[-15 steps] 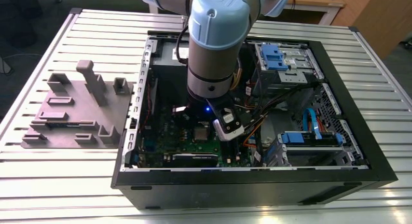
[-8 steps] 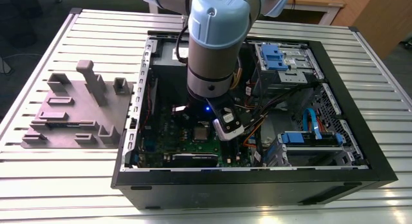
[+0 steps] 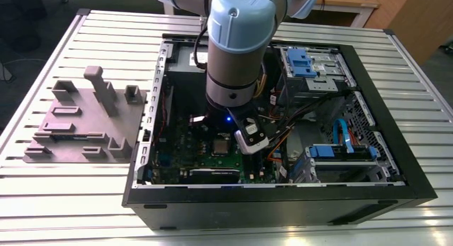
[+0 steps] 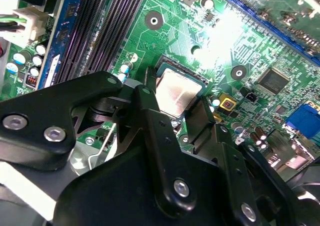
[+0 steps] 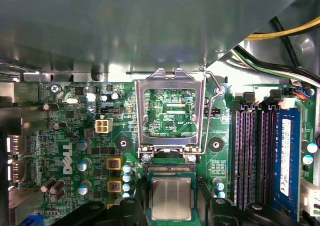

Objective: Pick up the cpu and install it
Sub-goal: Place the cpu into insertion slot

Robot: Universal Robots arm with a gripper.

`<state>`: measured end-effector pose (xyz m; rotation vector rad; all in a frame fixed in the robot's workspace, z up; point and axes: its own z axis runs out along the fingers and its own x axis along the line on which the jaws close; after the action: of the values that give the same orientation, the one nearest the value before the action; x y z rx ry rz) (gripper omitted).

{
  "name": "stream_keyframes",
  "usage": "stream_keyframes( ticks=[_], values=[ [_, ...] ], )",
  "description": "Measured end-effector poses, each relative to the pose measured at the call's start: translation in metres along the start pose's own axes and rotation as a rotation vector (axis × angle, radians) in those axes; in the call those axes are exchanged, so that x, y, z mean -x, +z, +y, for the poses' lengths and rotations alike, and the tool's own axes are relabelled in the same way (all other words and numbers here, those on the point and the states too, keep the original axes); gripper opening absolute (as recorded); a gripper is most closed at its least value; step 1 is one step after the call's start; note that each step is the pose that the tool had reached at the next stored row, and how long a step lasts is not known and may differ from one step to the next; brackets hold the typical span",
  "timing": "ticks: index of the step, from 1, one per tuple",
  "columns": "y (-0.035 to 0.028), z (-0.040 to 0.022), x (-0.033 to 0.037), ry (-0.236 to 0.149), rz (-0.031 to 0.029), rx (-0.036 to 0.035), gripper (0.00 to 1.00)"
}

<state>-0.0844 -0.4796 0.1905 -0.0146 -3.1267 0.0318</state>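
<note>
Table point(image 3: 63, 214): a ribbed, pale metal top that carries everything in the exterior view.
Computer case point(image 3: 283, 206): black, lying on its side in the middle of the table with its side panel off, so the inside is open from above.
Arm point(image 3: 237, 55): grey with a pale blue joint, reaching straight down into the case.
Moulded plate point(image 3: 78, 124): grey, with raised blocks and posts, lying on the table just beside the case on the exterior view's left.
Motherboard point(image 5: 65, 136): green, flat on the floor of the case, with a row of dark memory slots point(image 5: 250, 156) along one side.
Hand point(image 4: 176, 110): black, low over the motherboard, closely flanking the cpu on two opposite sides. I cannot tell whether it grips the cpu or is clear of it.
Metal frame point(image 5: 170, 78): hinged open and clear of the socket, with the board showing through its window.
Cpu point(image 5: 171, 198): a square chip with a shiny silver top, at the socket next to the frame's hinge, seen in both wrist views.
</note>
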Motion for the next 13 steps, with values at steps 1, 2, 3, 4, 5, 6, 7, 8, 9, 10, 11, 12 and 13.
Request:
stream_keyframes(
  ticks=[1,2,3,4,5,6,7,8,9,10,11,12,13],
  values=[
    [0.0,0.0,0.0,0.0,0.0,0.0,0.47],
    [0.0,0.0,0.0,0.0,0.0,0.0,0.47],
    [0.0,0.0,0.0001,0.0,0.0,0.0,0.47],
    [0.0,0.0,0.0001,0.0,0.0,0.0,0.47],
    [0.0,0.0,0.0001,0.0,0.0,0.0,0.47],
    [0.0,0.0,0.0001,0.0,0.0,0.0,0.48],
    [0.0,0.0,0.0001,0.0,0.0,0.0001,0.48],
    [0.0,0.0,0.0002,0.0,0.0,0.0,0.54],
    [0.0,0.0,0.0001,0.0,0.0001,0.0,0.54],
    [0.0,0.0,0.0002,0.0,0.0,0.0,0.61],
    [0.0,0.0,0.0001,0.0,0.0001,-0.0001,0.61],
    [0.0001,0.0,0.0002,0.0,0.0001,-0.0001,0.61],
    [0.0001,0.0,0.0003,0.0,0.0,0.0,0.61]
  ],
)
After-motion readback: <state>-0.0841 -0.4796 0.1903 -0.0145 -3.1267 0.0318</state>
